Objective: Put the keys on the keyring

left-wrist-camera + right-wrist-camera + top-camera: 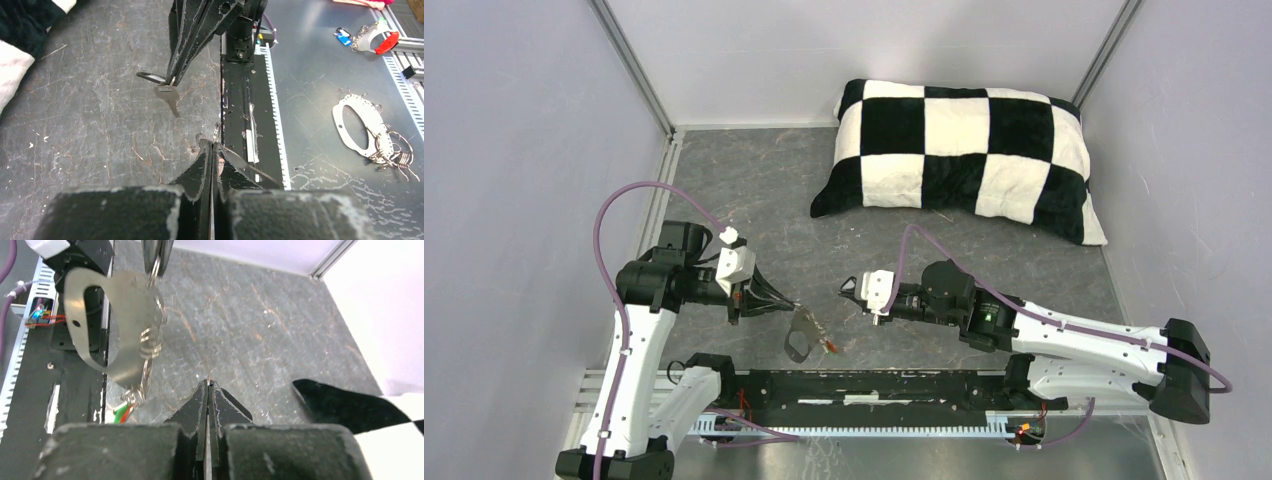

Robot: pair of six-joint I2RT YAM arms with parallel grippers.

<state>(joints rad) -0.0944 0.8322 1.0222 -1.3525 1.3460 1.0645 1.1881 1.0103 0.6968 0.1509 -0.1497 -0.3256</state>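
Observation:
The keyring [801, 333], a flat grey fob with an oblong slot, hangs by one of its wire rings [150, 340] from my left gripper [792, 304], which is shut on that ring. In the right wrist view the keyring [122, 300] dangles at upper left, with a red and a green tag [121, 413] at its lower end. My right gripper [848, 289] is shut on a key [168, 98] with a black oblong head, blade hanging down. It hovers just right of the keyring, apart from it. The key shows at my right gripper [207, 383].
A black-and-white checked pillow [959, 155] lies at the back right. A black rail [874, 385] runs along the near edge, with a shiny metal plate [320, 75] beyond it. A pale fob shape with wire rings [345, 105] shows on that plate, perhaps a reflection.

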